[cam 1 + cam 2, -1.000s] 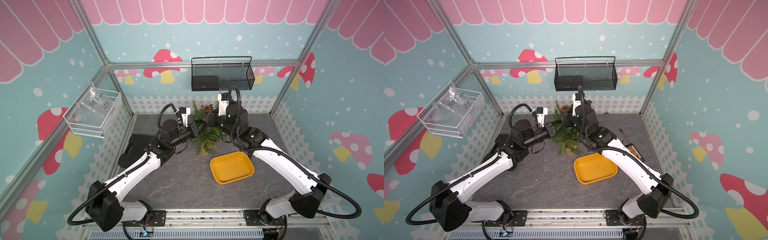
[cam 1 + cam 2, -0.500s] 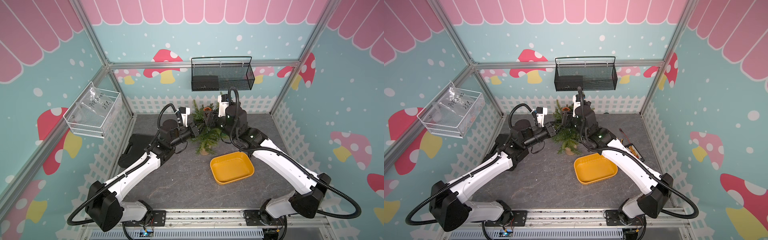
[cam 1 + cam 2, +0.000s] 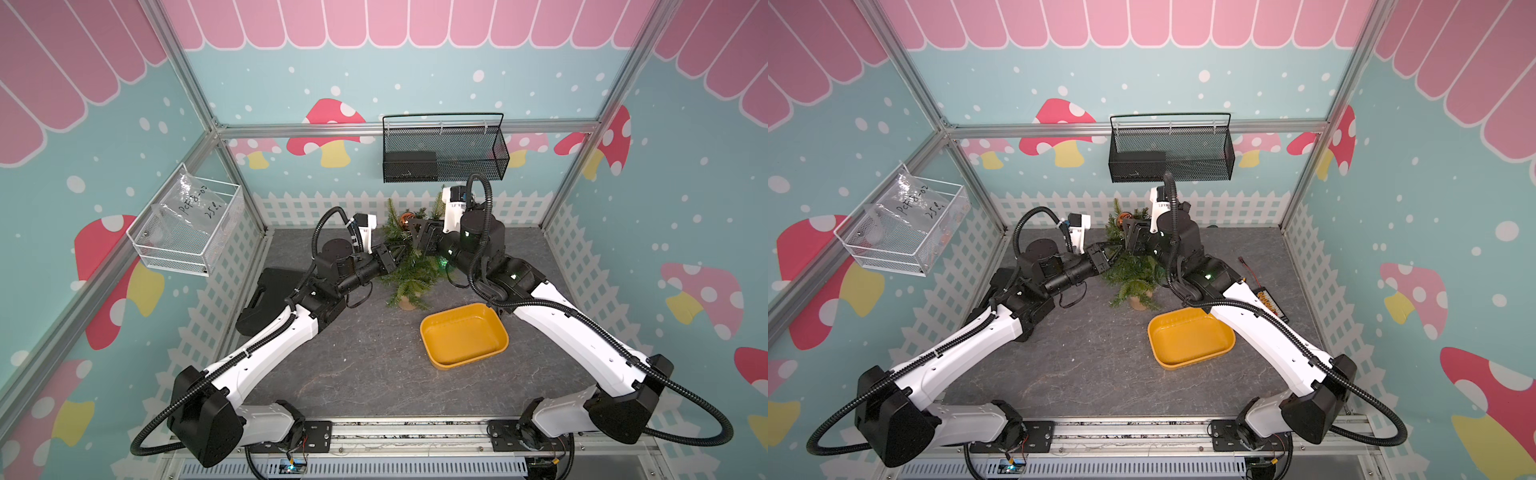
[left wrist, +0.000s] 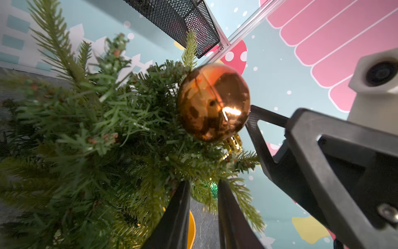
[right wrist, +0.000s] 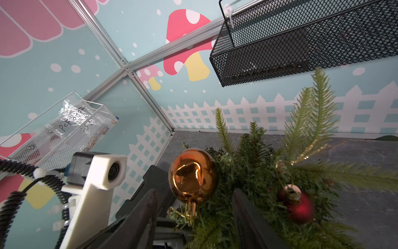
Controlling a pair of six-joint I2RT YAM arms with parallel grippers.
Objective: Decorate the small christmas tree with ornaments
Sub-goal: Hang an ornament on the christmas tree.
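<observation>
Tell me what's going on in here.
Two robot arms are working at the small green artificial Christmas tree at the back of the grey table. The shiny copper-orange bauble sits high in its branches, between the open fingers of the right pincer, which is not squeezing it. The left pincer, also open, pokes into lower branches holding nothing. A small dark red bauble and a glittery green bauble are already in the tree, and the yellow plastic tray in front is empty.

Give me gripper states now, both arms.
Left gripper: jaws slightly open, nothing gripped.
Right gripper: jaws open, copper bauble cap between them, ungripped.
</observation>
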